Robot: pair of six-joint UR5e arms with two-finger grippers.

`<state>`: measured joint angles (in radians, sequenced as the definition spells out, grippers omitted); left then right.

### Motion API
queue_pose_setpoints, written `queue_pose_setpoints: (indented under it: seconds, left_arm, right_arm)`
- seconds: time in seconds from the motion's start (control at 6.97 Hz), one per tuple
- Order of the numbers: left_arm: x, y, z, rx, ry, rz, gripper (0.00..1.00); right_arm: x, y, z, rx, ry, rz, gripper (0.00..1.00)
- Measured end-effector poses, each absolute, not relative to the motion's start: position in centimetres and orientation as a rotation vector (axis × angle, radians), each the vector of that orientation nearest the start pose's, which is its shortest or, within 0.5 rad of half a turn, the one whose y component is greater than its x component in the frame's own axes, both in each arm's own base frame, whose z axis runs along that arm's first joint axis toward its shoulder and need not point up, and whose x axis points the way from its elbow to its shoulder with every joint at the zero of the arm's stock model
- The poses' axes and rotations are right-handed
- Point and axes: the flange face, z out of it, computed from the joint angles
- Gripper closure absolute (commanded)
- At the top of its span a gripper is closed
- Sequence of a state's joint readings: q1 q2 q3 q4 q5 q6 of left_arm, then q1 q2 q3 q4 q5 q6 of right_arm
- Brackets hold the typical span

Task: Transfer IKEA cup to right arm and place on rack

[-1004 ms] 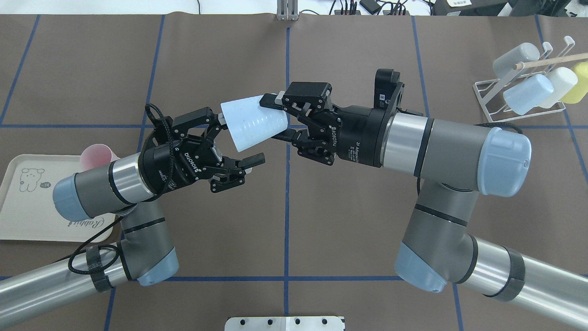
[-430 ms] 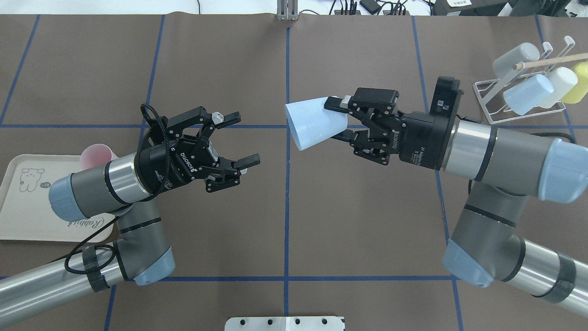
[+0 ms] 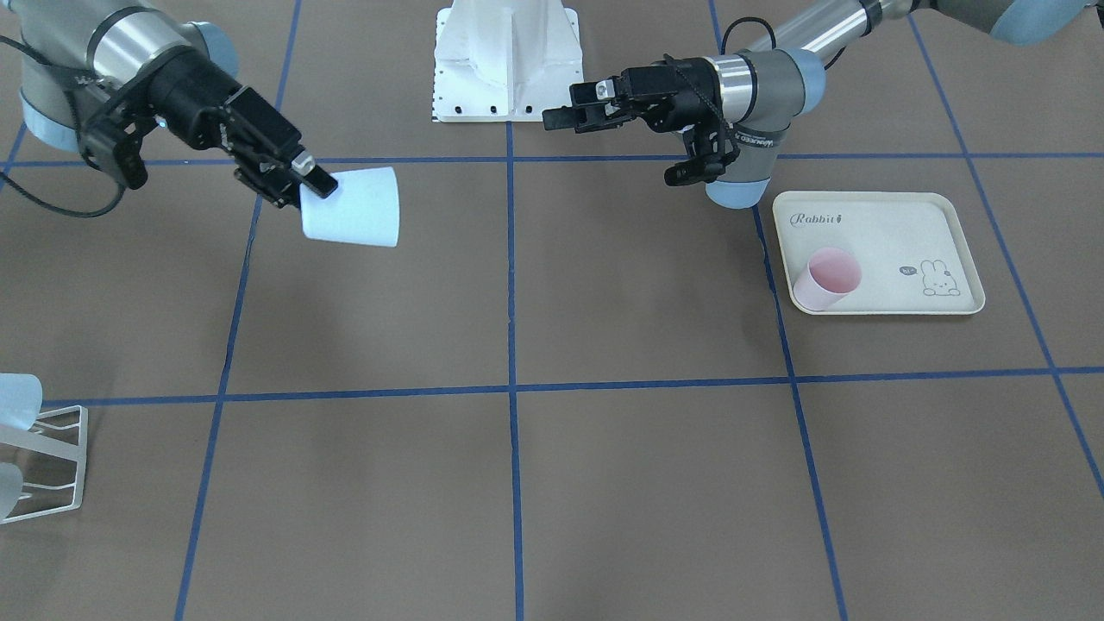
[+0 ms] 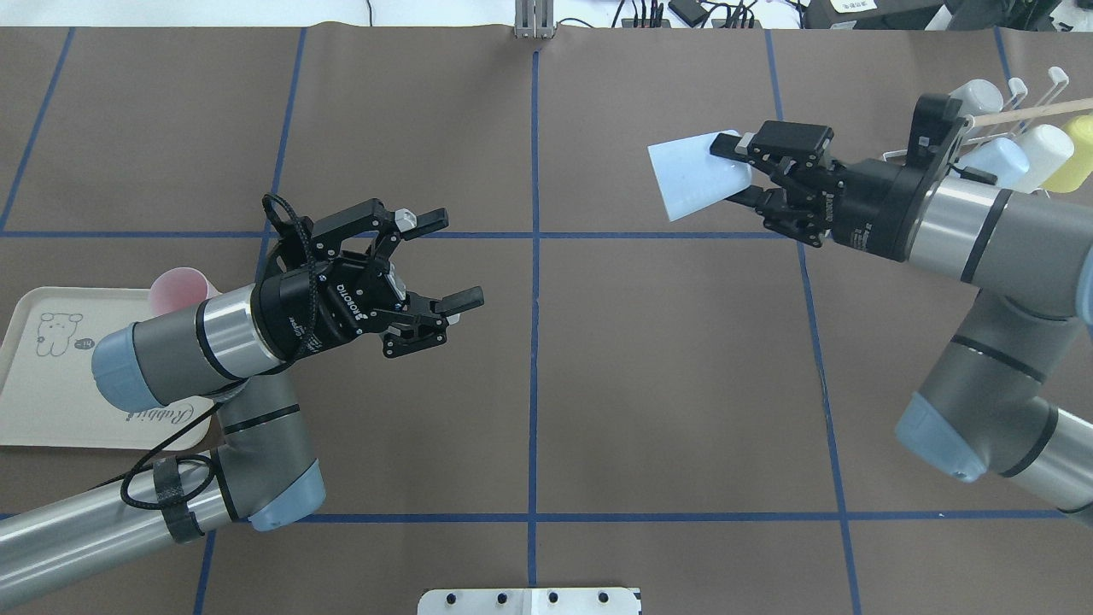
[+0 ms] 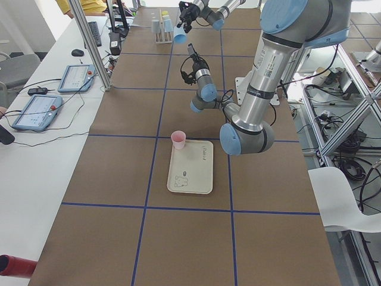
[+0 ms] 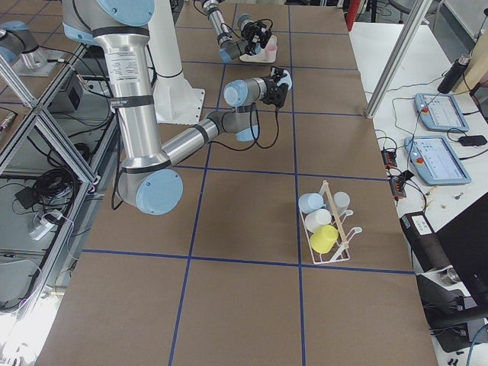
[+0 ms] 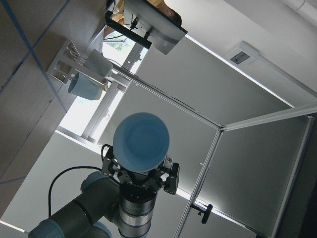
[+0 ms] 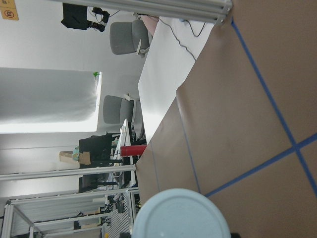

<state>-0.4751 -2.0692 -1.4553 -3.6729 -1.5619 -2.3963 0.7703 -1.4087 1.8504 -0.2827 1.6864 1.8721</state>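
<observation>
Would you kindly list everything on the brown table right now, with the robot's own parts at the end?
Blue cup: one, pale blue, in the air, held by its base.
Pink cup: one, pink, on the tray.
Tray: one, cream with a rabbit print, beside the left arm.
Rack: one, white wire, at the table's end on the robot's right.
Rack cups: four, one yellow, one pale blue, two whitish, on the rack.
Table: one, brown with blue tape lines.
Left gripper: one, black, open and empty.
Right gripper: one, black, shut on the blue cup.
</observation>
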Motion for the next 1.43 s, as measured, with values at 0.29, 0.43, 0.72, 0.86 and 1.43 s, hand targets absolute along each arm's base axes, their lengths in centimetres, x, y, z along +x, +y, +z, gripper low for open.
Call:
queue_pose_setpoints:
  seconds: [0.29, 0.43, 0.72, 0.86, 1.43]
  left_arm:
    - [42.8, -37.1, 25.0, -0.443, 2.527, -0.547, 0.07]
    - [42.9, -37.1, 25.0, -0.442, 2.524, -0.55, 0.07]
    - [42.9, -37.2, 25.1, -0.426, 2.517, -0.552, 0.06]
    - [43.0, -37.2, 25.2, -0.414, 2.516, -0.55, 0.06]
    - [43.1, -37.0, 25.6, -0.408, 2.507, -0.553, 0.06]
  right_arm:
    - [-21.3, -49.4, 33.4, 0.552, -1.427, 0.671, 1.0]
    - [-17.5, -52.1, 35.0, 0.644, -1.249, 0.635, 1.0]
    - [-10.8, -57.0, 38.1, 0.762, -0.978, 0.559, 1.0]
    - [-8.1, -60.0, 39.1, 0.787, -0.908, 0.535, 1.0]
    - [-2.7, -66.2, 45.7, 0.78, -0.711, 0.407, 1.0]
